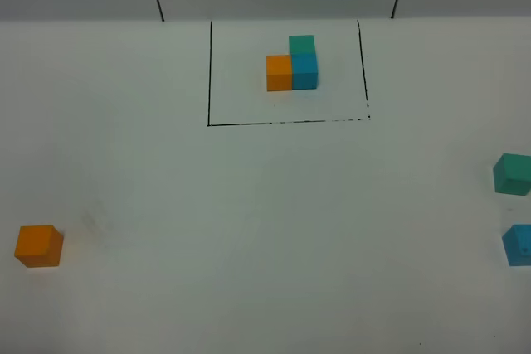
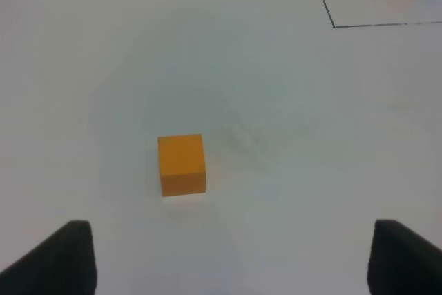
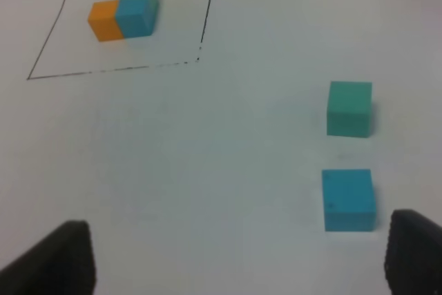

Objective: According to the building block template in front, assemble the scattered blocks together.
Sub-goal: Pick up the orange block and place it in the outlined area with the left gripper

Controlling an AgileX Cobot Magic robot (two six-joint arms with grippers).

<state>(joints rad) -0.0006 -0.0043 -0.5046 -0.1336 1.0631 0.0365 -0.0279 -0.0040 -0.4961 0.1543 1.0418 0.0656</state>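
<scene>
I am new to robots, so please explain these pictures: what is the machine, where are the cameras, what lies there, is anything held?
A robot with two arms. One camera looks down from high; two sit on the wrists. On the white table, a template of joined orange, blue and teal-green cubes stands inside a black drawn rectangle. Loose cubes lie apart: an orange cube at left, a teal-green cube and a blue cube at right. The left hand and the right hand, seen in the wrist views, are open and hold nothing.
</scene>
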